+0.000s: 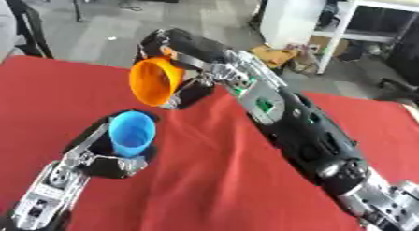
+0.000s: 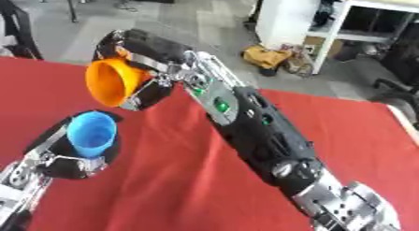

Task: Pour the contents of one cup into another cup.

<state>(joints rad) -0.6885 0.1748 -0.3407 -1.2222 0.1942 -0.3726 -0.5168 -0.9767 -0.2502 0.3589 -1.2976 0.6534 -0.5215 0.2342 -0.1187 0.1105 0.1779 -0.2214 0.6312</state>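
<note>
Left robot hand (image 1: 106,153) had its fingers curled round the blue cup (image 1: 132,132), upright above the left part of the bench, mouth up. Right robot hand (image 1: 184,61) gripped the orange cup (image 1: 154,80), axis near horizontal, mouth aimed leftward, above and slightly beyond the blue one. Risk: contents overshoot onto the cloth if the mouths aren't aligned.

Orange cup (image 1: 154,80), frame centre-left, looks like smooth plastic with a slight sheen; blue cup (image 1: 132,133) below it the same, more matt. Red cloth (image 1: 205,188) over the table is matt, softly creased. Both hands (image 1: 176,47) (image 1: 111,157) are matt black with bare silver metal joints
</note>
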